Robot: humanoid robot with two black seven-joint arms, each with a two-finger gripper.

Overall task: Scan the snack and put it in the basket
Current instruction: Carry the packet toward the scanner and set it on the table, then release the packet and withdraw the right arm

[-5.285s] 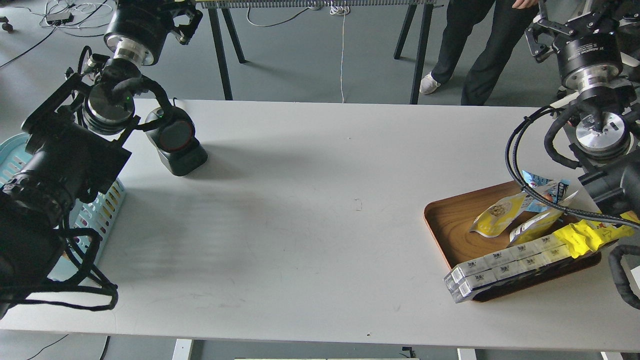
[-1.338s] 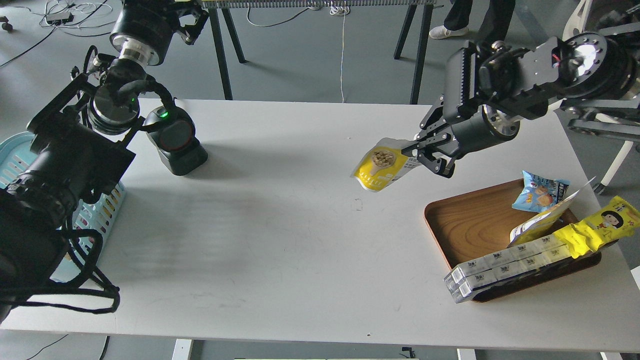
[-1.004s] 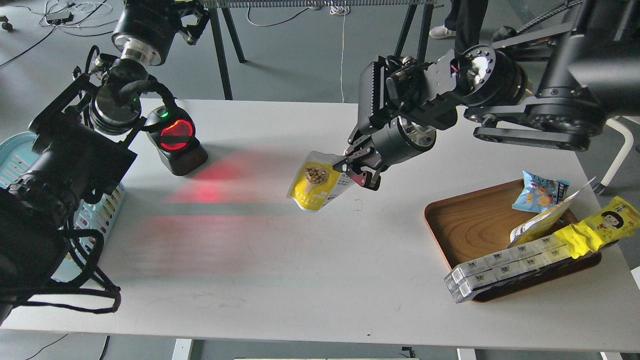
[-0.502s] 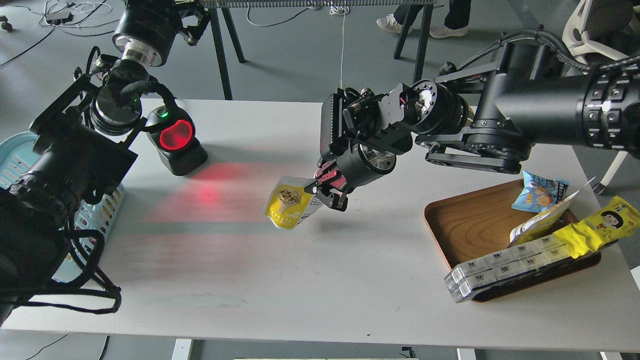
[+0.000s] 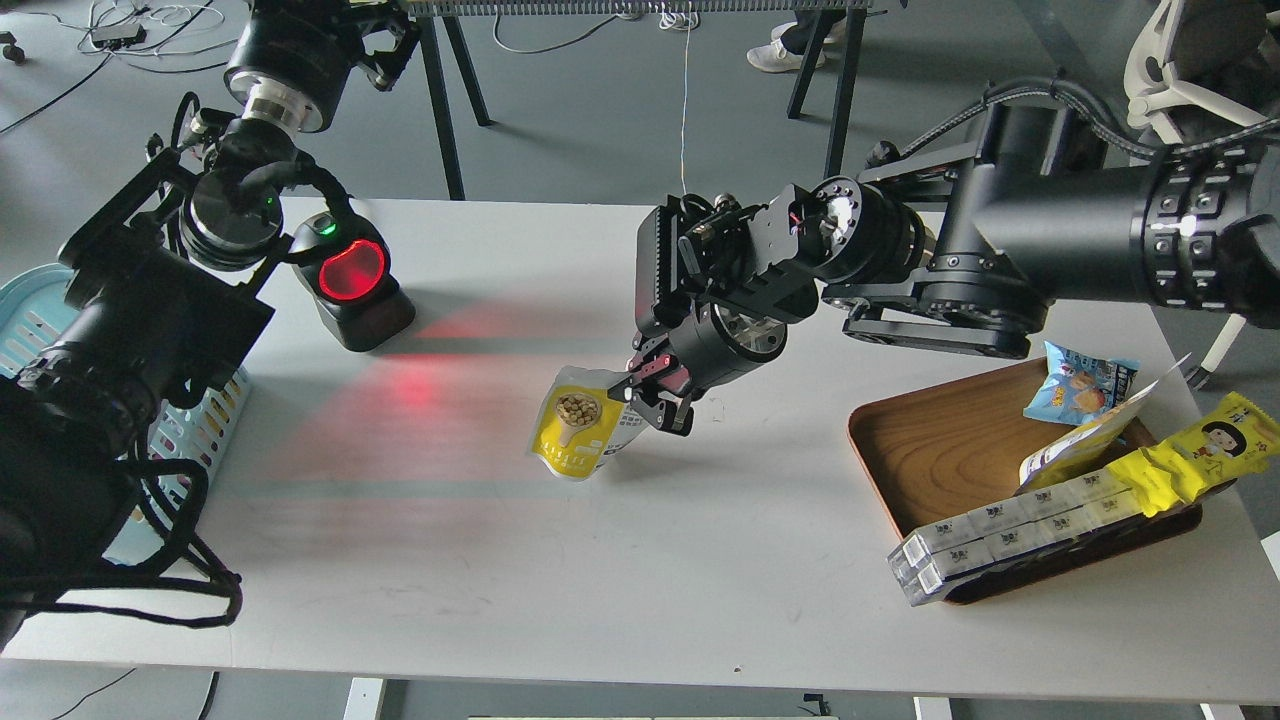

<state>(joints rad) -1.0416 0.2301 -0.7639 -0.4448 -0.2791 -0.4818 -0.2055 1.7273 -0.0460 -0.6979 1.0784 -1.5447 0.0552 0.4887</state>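
Snack pouch (image 5: 578,436) hangs over mid-table, pinched at its top edge by the right gripper (image 5: 650,398), its printed side tilted toward the barcode scanner (image 5: 350,283) glowing red at far left. Left gripper (image 5: 375,45) sits raised above the blue basket (image 5: 30,315); whether it's clenched, can't tell.

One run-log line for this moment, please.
right gripper: holding snack | scanner: red light on | basket: far left

basket (image 5: 30,310) mostly behind left arm, pouch text unreadable
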